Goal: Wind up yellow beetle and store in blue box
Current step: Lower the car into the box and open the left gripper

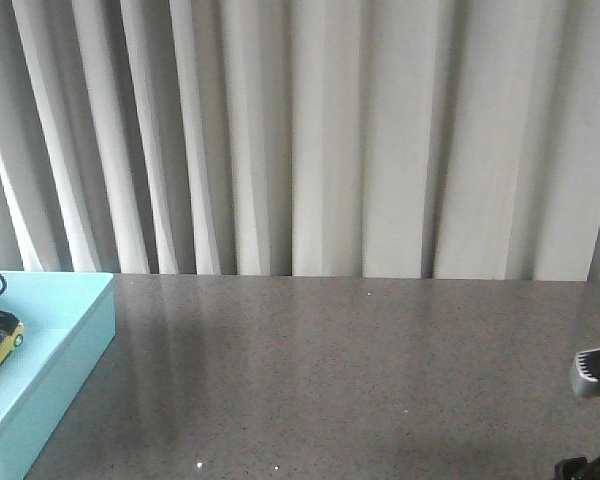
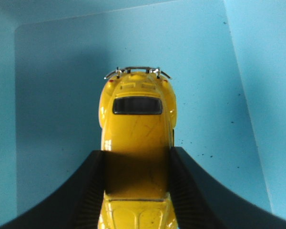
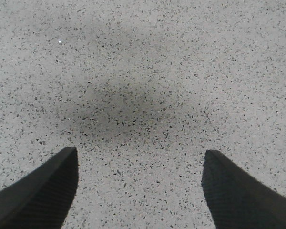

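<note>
Glossy, rigid and light, the yellow beetle (image 2: 137, 138) sits pinched at its flanks in our left gripper (image 2: 137, 191) over the blue box (image 2: 57, 95), while our right gripper (image 3: 140, 186) gapes empty

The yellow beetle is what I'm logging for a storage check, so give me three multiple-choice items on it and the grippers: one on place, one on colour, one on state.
1. Where is the yellow beetle?
A. over the blue box
B. on the bare grey table
C. at the curtain

2. What colour are the gripper fingers?
A. white
B. black
C. red

3. What is the right gripper doing?
A. holding the car
B. shut on nothing
C. open over the table

Answers:
1 A, the left wrist view shows turquoise floor all round it.
2 B, dark pads show in both wrist views.
3 C, its fingers stand apart with only speckled table between them, while the left gripper grips the car.
</note>
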{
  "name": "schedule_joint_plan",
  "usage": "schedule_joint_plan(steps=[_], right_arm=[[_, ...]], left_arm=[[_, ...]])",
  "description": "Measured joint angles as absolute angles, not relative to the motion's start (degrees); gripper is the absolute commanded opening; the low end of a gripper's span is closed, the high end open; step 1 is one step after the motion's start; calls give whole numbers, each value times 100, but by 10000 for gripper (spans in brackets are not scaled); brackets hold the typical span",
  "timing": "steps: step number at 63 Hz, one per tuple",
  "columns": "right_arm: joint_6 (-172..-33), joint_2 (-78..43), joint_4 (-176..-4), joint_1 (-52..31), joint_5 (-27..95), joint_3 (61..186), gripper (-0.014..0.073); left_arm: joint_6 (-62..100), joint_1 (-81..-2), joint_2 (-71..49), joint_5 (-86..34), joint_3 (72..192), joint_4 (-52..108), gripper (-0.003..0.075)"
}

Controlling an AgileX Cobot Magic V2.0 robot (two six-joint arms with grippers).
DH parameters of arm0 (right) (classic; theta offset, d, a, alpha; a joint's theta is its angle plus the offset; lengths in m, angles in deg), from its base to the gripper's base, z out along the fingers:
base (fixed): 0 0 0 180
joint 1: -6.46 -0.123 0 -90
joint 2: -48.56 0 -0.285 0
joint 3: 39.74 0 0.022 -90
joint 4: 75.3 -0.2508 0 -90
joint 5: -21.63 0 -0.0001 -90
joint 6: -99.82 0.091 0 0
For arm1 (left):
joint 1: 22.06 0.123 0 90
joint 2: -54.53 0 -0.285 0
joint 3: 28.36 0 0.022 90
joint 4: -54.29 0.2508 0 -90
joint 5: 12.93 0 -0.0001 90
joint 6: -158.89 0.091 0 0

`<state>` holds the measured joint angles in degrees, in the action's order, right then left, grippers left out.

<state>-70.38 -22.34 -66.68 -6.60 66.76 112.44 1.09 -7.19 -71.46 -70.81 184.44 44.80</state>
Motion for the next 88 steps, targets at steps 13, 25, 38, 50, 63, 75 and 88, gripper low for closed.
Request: schedule_joint_plan(steps=[13, 25, 38, 50, 63, 75, 88], right_arm=[[-7038, -2234, -6668, -660, 6676, 11244, 526], [-7038, -2234, -6668, -660, 6681, 11244, 526], [-7038, -2234, -6668, -660, 6681, 11244, 526], [-7038, -2234, -6668, -660, 6681, 11244, 526], [-7038, -2234, -6668, -660, 6681, 11244, 526], [-7038, -2234, -6668, -660, 6681, 11244, 526], [-7038, -2234, -6668, -660, 6681, 11244, 526]], left_arm=[[107, -719, -7503, -6994, 18439, 4480, 252], [102, -719, -7704, -6846, 18439, 4475, 252], [95, -719, -7728, -6808, 18439, 4475, 287], [95, -719, -7728, -6813, 18439, 4475, 429], [-6, -719, -7728, -6957, 18439, 4475, 531], [-31, -719, -7623, -7083, 18439, 4475, 522], [-36, -719, -7125, -7266, 18439, 4475, 521]])
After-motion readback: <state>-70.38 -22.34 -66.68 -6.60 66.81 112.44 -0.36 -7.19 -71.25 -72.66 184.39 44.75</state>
